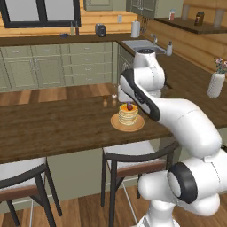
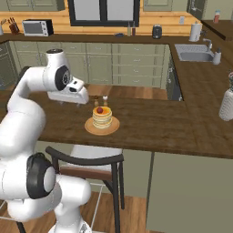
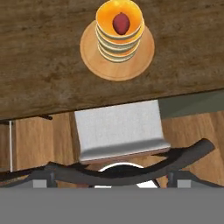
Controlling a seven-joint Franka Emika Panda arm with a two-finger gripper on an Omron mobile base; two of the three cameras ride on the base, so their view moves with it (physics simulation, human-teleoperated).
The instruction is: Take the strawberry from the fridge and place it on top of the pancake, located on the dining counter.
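The small red strawberry [image 3: 121,22] lies on top of the pancake [image 3: 119,41], a golden stack on a round tan plate [image 3: 144,57]. The plate stands on the dark wooden dining counter [image 3: 39,65] near its front edge. The base views show the same strawberry [image 1: 129,106] [image 2: 99,110] on the pancake [image 1: 127,117] [image 2: 102,119]. My gripper [image 2: 82,100] hangs above the counter [image 2: 159,127], just left of the stack and a little higher. It is open and holds nothing. The fridge is out of view.
A dark-framed stool [image 3: 118,127] with a pale seat stands under the counter edge below the plate, also seen as a stool [image 1: 133,155] [image 2: 86,157]. Two small shakers [image 1: 108,98] stand behind the stack. A white vase [image 2: 226,104] stands at the right.
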